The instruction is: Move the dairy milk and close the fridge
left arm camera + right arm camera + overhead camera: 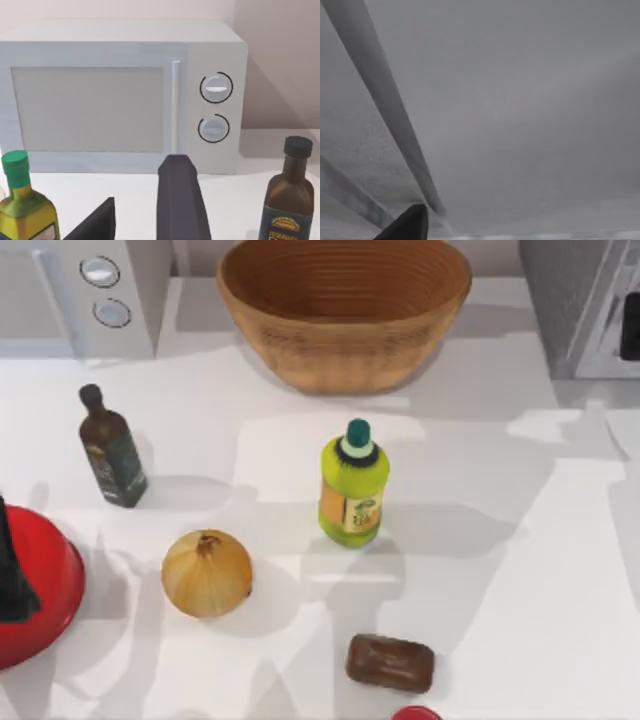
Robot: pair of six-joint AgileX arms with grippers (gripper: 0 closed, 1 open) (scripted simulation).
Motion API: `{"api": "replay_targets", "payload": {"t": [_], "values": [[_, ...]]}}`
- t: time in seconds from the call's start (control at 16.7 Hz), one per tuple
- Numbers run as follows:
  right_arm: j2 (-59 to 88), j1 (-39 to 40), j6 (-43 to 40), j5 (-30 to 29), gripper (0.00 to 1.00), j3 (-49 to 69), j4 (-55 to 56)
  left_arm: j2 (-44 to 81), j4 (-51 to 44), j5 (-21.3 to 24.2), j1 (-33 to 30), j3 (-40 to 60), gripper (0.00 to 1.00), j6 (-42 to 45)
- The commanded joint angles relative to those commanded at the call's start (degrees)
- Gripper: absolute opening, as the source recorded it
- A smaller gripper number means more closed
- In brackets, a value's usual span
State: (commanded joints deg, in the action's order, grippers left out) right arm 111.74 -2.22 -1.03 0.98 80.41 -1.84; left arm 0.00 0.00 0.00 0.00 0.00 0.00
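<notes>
i see the fridge (pixel 575 305) at two o'clock on the desk (pixel 500 570), grey and speckled, with a pale panel along its far right side. in the right wrist view a grey speckled surface (pixel 520 110) sits very close to the camera, crossed by a darker slanted bar, and one dark fingertip of my right pincer (pixel 407 222) pokes in at the edge; i cannot tell whether that pincer is open or closed. i cannot make out the dairy milk, so i cannot place it against either pincer.

my left arm (pixel 15 570) sits at nine o'clock, a dark shape over a red bowl (pixel 45 585) at the desk's left edge. in the left wrist view my left pincer (pixel 137 210) points toward the white microwave (pixel 125 95) with two round dials, and its two dark fingers stand apart with nothing between them.

the woven basket (pixel 345 310) at twelve o'clock shows bare ribbed walls inside. whatever the red bowl carries is hidden by the arm.

near the centre stands a yellow-green bottle (pixel 353 485) with a green cap. an onion (pixel 207 572) lies at seven o'clock, a dark oil bottle (pixel 112 448) at ten o'clock, and a brown block (pixel 390 662) at six o'clock.
</notes>
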Motion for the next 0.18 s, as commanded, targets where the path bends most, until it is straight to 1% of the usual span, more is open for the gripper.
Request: {"api": "replay_targets", "payload": {"t": [0.18], "values": [[1.8,0.0,0.1,-0.1,1.00,2.2,-0.5,0.0,0.0,0.0,0.0,0.0,1.00,0.0]]}}
